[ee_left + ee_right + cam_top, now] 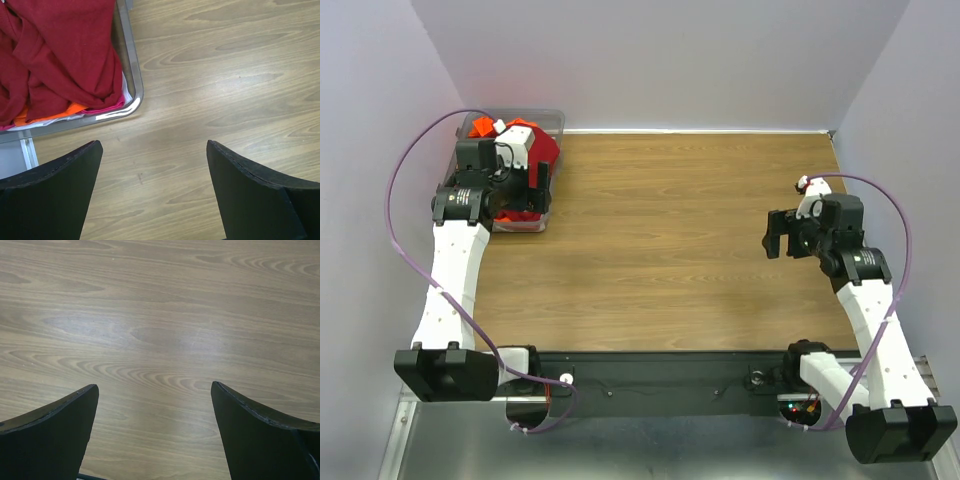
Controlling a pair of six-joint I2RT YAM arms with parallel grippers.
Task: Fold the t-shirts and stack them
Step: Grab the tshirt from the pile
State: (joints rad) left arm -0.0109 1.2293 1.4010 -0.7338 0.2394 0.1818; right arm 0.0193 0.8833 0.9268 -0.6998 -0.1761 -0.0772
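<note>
Lying crumpled in the bin [131, 65] at the far-left corner of the worktop [670, 230] are the crimson, orange and magenta t-shirts [60, 55]; left fingers [50, 200] and right fingers [50, 440] stand wide apart, holding nothing.

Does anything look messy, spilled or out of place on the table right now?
The dark crimson red t-shirt lies crumpled in the clear grey plastic bin, with bright orange cloth and magenta cloth bunched beneath it. Nothing lies spilled on the wooden table.
</note>
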